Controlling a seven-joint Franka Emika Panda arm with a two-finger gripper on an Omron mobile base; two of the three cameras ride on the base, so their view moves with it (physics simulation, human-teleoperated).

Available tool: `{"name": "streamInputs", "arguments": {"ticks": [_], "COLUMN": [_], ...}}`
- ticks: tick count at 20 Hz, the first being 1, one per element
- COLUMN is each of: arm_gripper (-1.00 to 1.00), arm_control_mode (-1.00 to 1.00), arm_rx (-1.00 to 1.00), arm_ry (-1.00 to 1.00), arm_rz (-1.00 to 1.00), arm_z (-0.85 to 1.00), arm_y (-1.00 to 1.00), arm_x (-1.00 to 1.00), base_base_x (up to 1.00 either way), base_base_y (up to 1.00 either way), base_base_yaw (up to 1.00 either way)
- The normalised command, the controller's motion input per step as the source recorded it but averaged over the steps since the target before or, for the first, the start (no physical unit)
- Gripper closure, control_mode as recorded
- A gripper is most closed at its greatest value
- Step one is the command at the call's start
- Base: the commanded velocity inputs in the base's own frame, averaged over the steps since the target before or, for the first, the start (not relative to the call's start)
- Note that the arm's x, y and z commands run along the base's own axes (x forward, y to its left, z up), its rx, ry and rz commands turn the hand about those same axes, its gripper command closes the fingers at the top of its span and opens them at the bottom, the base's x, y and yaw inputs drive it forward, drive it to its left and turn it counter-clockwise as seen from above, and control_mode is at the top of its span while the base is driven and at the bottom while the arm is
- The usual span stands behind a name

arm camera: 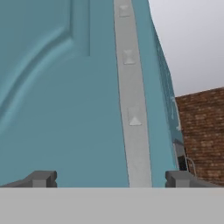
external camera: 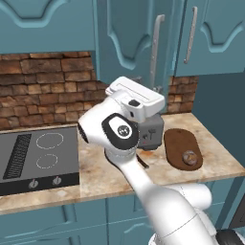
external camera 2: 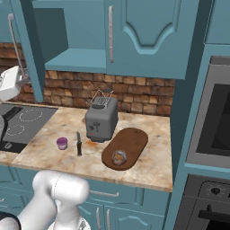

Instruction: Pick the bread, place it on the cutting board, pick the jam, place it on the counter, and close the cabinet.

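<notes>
Pincer [arm camera: 111, 178] spread open | panelled teal cabinet [arm camera: 57, 100] door | round bread [external camera 2: 118, 157] on oval cutting board [external camera 2: 130, 141]

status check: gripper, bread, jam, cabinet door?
Gripper open, facing cabinet door. Bread on cutting board, jam on counter. Door not shut.

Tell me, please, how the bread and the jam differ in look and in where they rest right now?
The bread is a brown rounded lump; the jam is a pink-purple jar with a darker top. The bread lies on the cutting board, right of the toaster; the jam stands on the bare counter, left of it beside a knife. Both are small and ungripped.
</notes>
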Motion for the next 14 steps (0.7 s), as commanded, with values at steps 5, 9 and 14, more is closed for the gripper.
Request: {"name": "streamInputs", "arguments": {"ticks": [5,9,14], "arm_gripper": [-1.0,-1.0,-1.0], "arm_control_mode": [-1.0,-1.0,-1.0], "arm_rx": [0.0,0.0,0.0], "arm_ry": [0.0,0.0,0.0], "arm_rz": [0.09,0.09,0.08], "arm_z": [0.0,0.0,0.0], "arm_y": [-0.41,-0.4,-0.3], "arm_x": [0.1,0.13,0.18], "base_base_x": [0.0,0.0,0.0], "base_base_y": [0.0,0.0,0.0], "base_base_yaw": [0.0,0.0,0.0]}}
